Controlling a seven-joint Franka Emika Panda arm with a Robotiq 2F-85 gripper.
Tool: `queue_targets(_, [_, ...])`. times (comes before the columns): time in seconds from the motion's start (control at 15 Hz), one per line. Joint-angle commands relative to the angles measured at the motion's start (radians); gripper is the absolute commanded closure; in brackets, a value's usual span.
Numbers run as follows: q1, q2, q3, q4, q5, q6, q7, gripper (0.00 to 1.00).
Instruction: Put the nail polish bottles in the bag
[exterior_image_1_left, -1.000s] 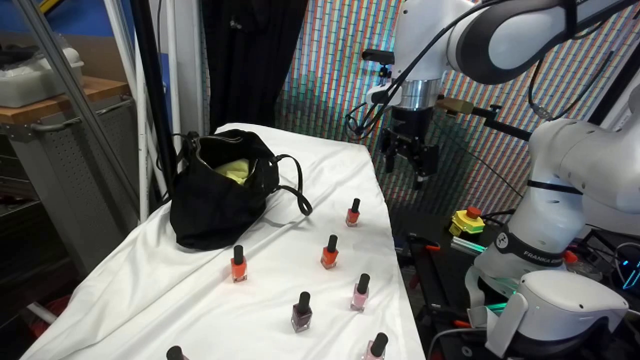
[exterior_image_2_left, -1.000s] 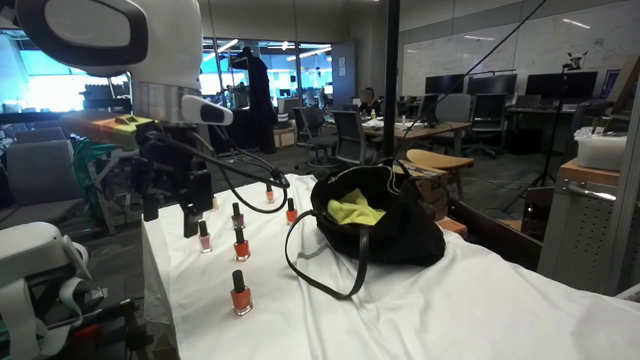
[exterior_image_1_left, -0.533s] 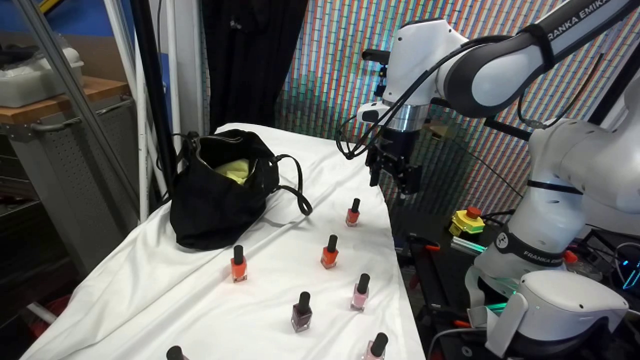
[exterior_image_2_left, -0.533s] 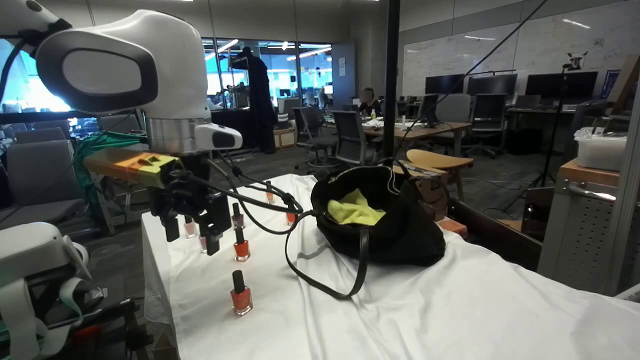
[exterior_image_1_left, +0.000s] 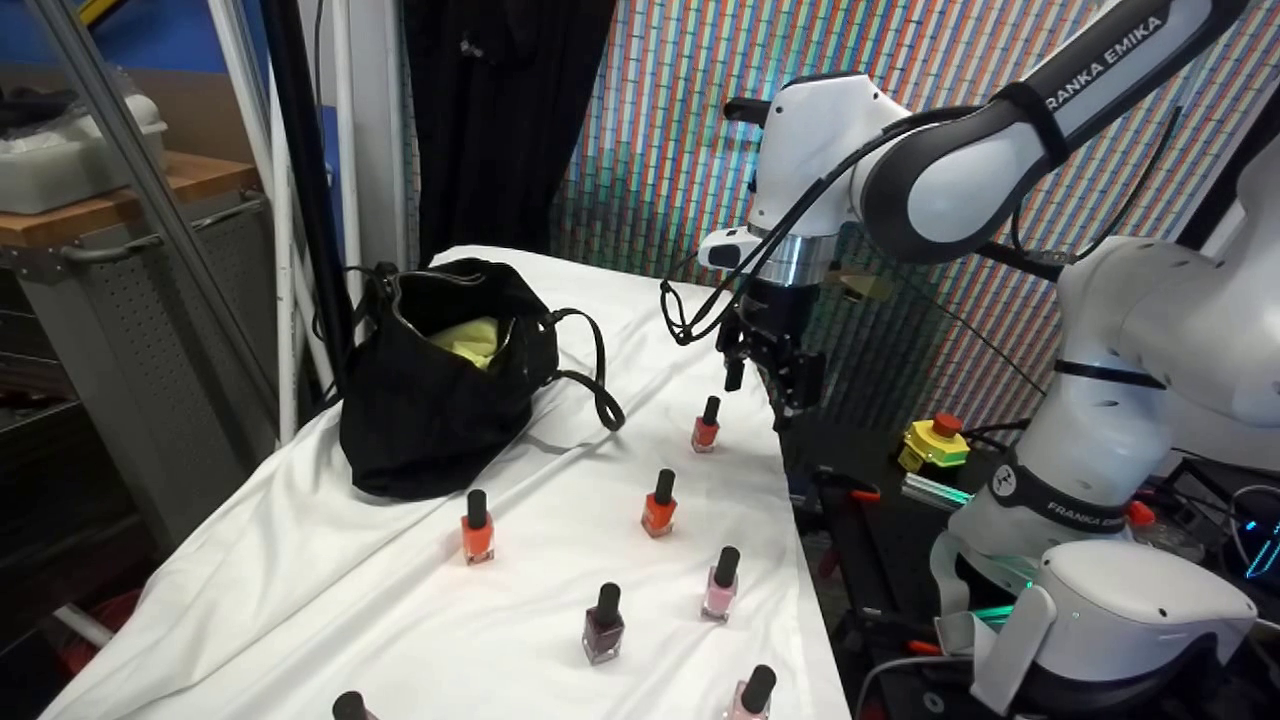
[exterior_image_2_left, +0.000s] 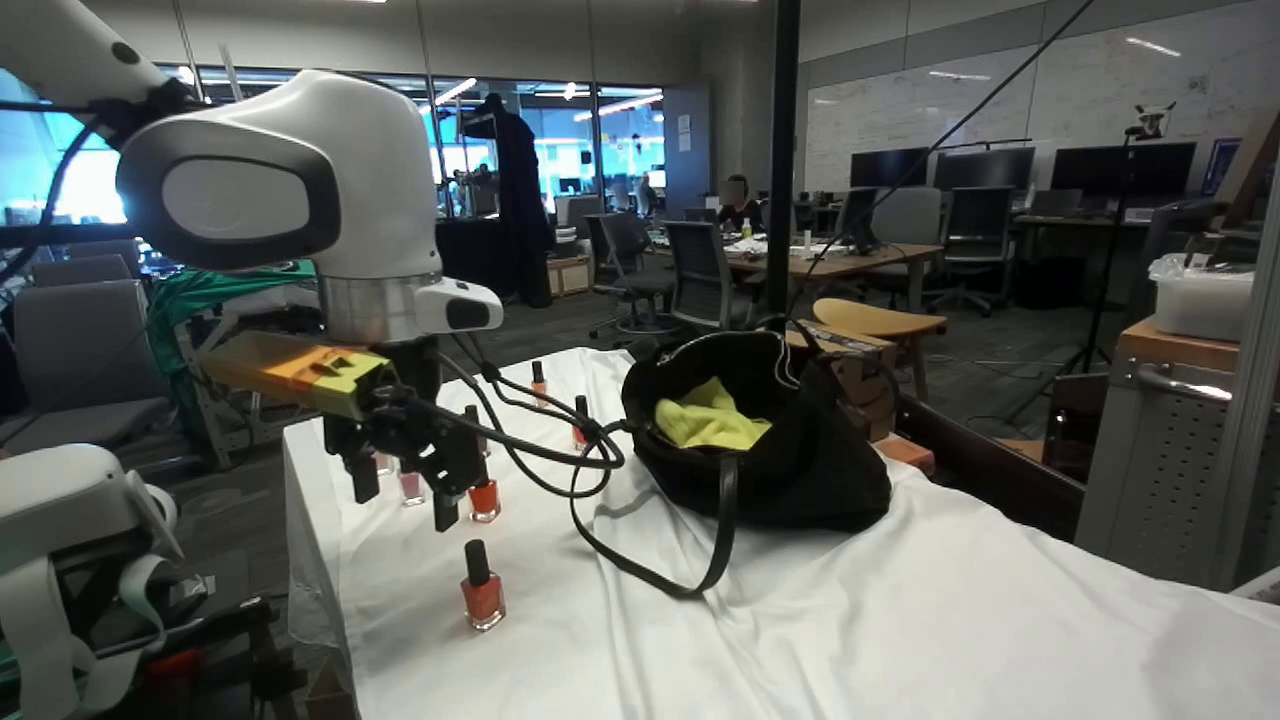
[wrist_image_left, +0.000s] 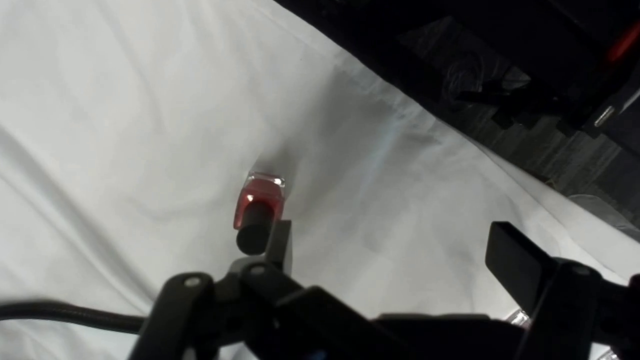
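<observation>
The arm (exterior_image_1_left: 980, 180) reaches over the tabletop (exterior_image_2_left: 900, 630), wrist pointing down. Its jaws stand wide, bare cloth (wrist_image_left: 360, 200) showing between, one fingertip (wrist_image_left: 281, 245) just beside the red bottle (wrist_image_left: 261, 195). The other bottles (exterior_image_1_left: 604, 638) stand upright; the bag (exterior_image_1_left: 440, 430) slouches nearby, mouth open. The tabletop's edge runs near the jaws; open cloth lies between red bottle and bag.

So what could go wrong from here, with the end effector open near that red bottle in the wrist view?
In the wrist view, the red bottle appears outside the gap of the open end effector, right by one fingertip; coming straight down might knock it over.

The handle of the bag loops out over the white cloth and could snag a bottle being carried in.

The bag's sides look soft, so an ill-aimed bottle might slide off outside.
</observation>
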Motion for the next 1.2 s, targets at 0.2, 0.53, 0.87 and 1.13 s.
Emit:
queue_targets(0.2, [-0.018,0.096,0.005,0.017,0.044,0.117,-0.038,0.0])
queue_targets(0.53, [-0.045,0.134,0.014,0.024,0.012,0.164,-0.031,0.0])
queue_targets(0.87, [-0.048,0.126,0.02,0.024,0.006,0.148,-0.05,0.0])
queue_targets(1.13, [-0.045,0.118,0.028,0.02,0.005,0.14,-0.065,0.0])
